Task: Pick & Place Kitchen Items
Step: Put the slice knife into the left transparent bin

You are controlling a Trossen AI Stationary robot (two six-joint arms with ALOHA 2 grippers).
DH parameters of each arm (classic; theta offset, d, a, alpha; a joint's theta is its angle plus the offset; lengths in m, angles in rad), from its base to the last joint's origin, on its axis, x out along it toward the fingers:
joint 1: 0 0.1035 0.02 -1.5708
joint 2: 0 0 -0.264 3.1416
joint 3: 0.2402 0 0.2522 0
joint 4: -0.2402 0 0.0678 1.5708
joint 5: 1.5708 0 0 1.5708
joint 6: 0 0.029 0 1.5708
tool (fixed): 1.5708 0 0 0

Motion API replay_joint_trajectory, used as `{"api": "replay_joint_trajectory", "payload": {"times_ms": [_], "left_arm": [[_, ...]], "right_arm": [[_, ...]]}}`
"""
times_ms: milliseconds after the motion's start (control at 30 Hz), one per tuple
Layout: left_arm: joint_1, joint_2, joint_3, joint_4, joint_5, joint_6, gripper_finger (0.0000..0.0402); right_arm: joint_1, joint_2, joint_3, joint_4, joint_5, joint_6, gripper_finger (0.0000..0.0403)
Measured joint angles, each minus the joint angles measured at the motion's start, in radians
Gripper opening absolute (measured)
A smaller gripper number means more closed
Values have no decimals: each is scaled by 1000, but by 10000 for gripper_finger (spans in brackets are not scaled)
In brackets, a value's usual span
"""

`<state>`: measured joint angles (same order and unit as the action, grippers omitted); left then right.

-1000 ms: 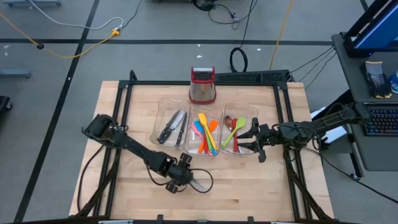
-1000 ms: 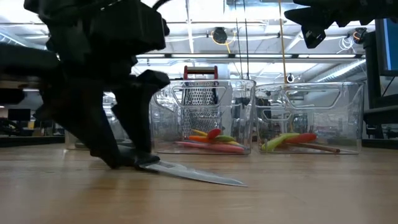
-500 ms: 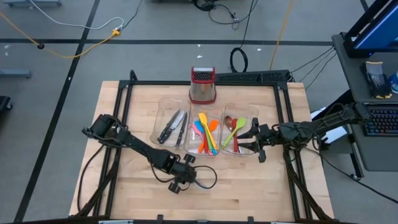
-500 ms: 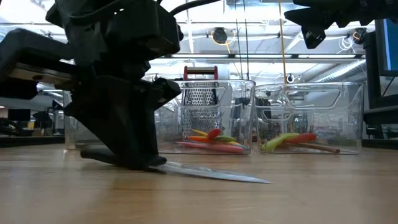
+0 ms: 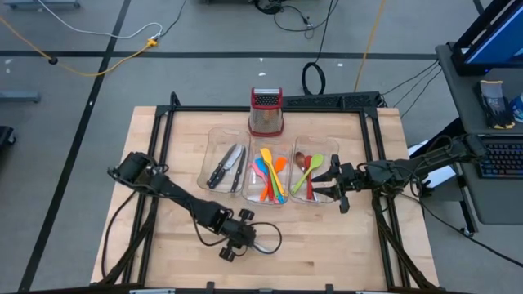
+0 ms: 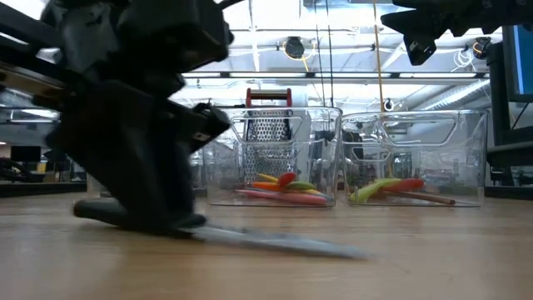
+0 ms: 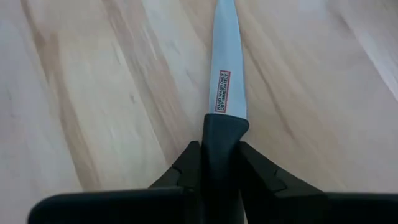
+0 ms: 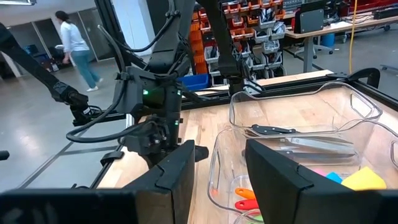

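"HAND WASH ONLY" on knife blade point(image 7: 225, 56)

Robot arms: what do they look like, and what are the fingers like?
Both arms are dark, almost black, built from slim jointed links, with thin black cables looping off them. The left gripper and the right gripper each end in two fingers that are flat, matte black and wedge-shaped, with angled edges. A small green light glows on the left arm.

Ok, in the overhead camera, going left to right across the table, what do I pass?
Left hand shut on a knife → bin of knives → bin of colourful utensils → bin with spoons → right hand, open.
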<state>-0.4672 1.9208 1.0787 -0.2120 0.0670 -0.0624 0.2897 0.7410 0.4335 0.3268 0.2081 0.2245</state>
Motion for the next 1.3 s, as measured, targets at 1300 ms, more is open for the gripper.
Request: {"api": "replay_joint_trajectory", "payload": {"times_ms": [1300], "left_arm": [[89,-639,4,-239,-605,-843,58]], "right_arm": [[0,0,0,-2,-1,0,134]]}}
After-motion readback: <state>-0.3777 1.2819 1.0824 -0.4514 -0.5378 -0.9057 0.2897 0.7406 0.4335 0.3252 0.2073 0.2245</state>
